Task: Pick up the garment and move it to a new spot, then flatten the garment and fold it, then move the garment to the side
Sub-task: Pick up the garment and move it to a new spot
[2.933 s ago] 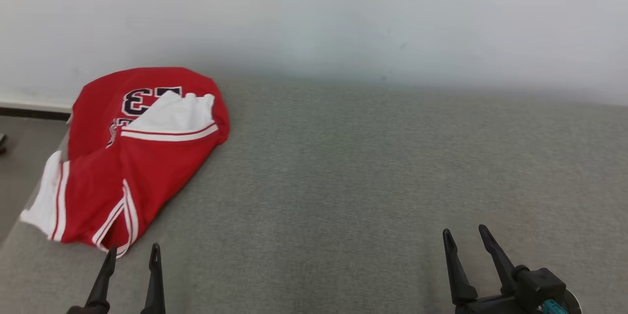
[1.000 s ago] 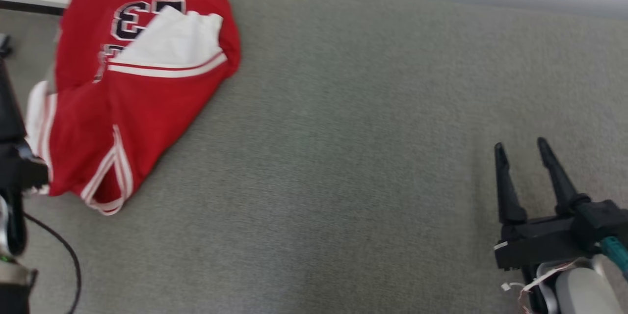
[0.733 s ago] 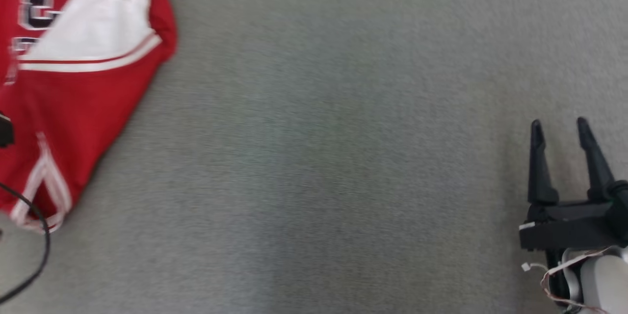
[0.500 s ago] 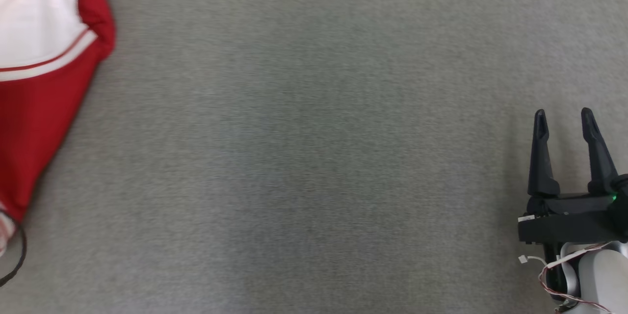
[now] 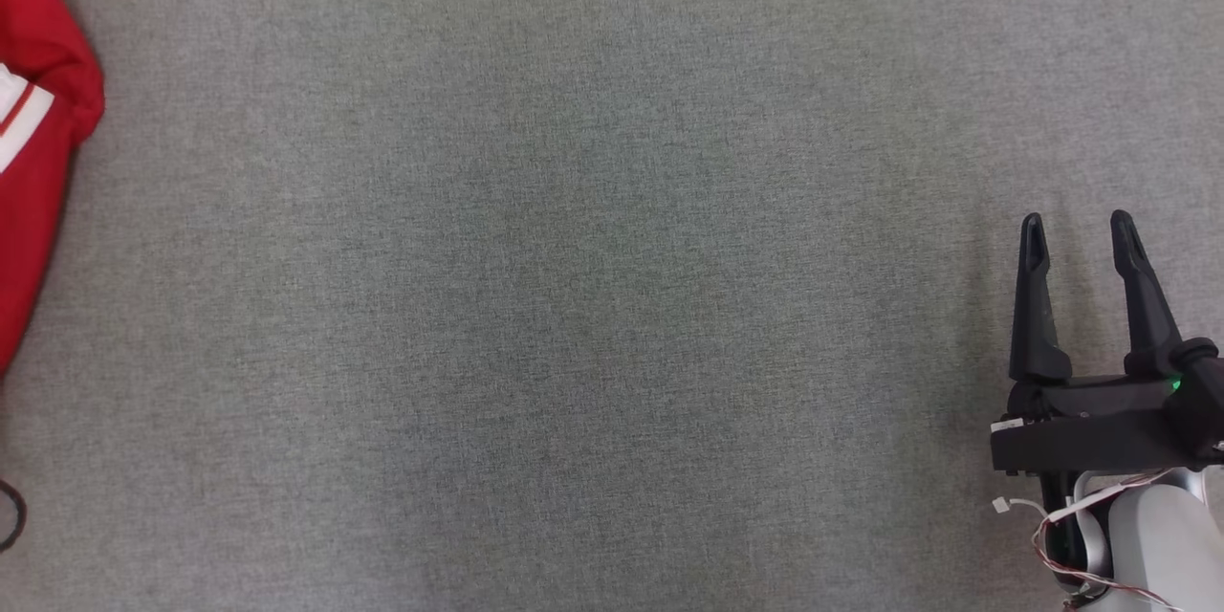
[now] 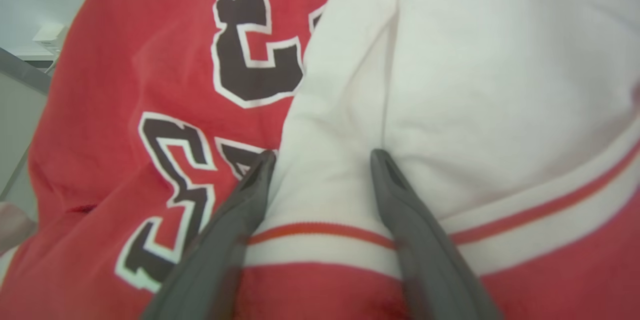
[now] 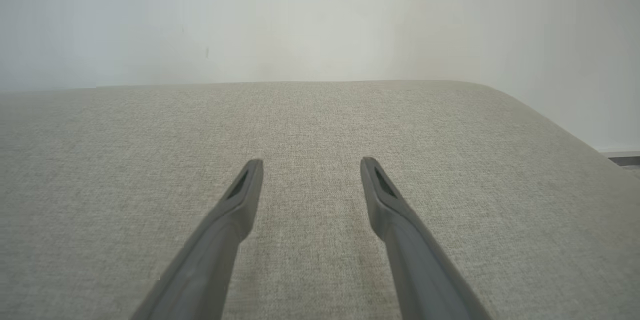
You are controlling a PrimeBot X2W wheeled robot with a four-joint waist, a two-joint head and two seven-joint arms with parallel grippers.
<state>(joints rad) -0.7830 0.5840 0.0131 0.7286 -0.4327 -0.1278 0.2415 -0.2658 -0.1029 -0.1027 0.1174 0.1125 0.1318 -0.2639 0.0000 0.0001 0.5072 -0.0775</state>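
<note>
A worktop [image 5: 612, 268] covered in grey-green woven fabric lies flat under soft, even light, a little darker toward its middle. Behind the worktop's far edge rises a plain pale wall [image 7: 320, 20], marked with a few faint specks. The worktop's far right corner is rounded. Just beyond that corner, low against the wall, runs a short dark skirting strip [image 7: 622, 160].
</note>
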